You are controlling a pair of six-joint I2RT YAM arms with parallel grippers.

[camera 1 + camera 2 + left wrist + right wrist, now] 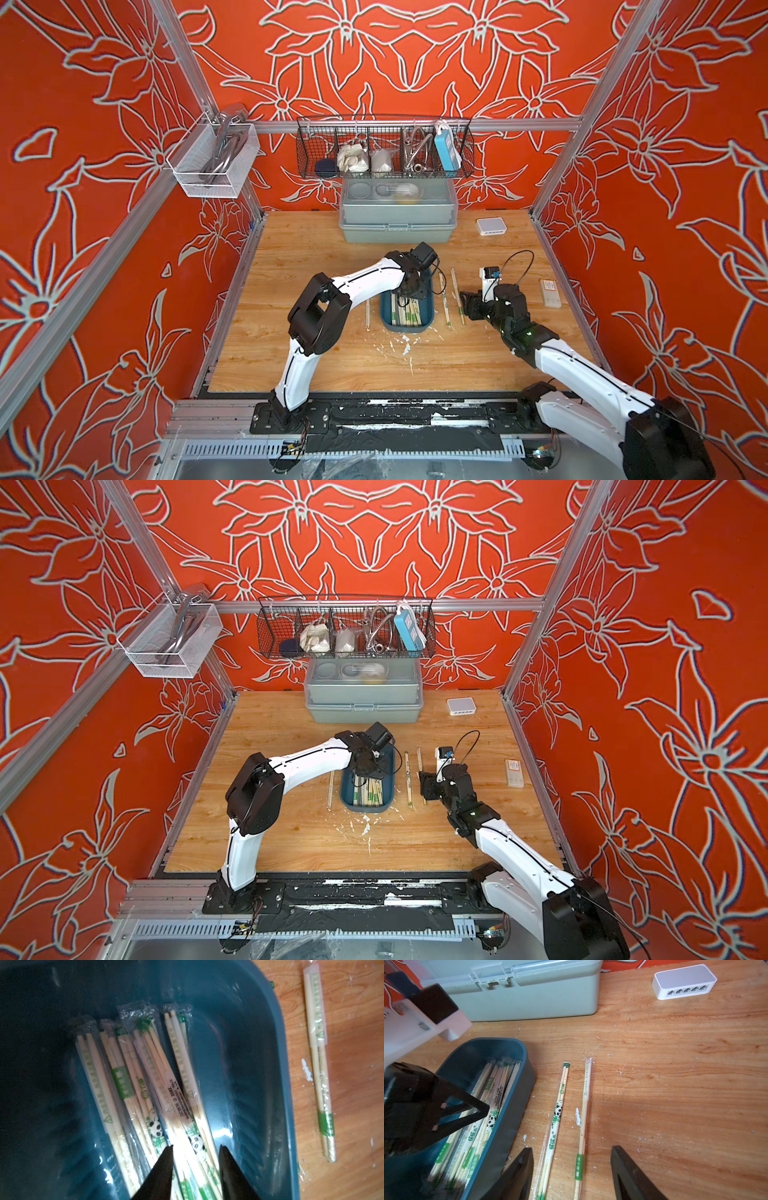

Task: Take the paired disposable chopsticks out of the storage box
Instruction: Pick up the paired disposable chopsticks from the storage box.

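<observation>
Paired disposable chopsticks (145, 1076) in storage box (249, 1084), between left fingers (160, 1172)

White arms (365, 274), black joints (318, 311)

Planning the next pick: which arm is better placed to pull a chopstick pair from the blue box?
Left. The left tool is down inside the storage box, fingertips straddling the wrapped chopsticks, grip unclear. The right tool is open outside the box, over two pairs lying on the table.
</observation>
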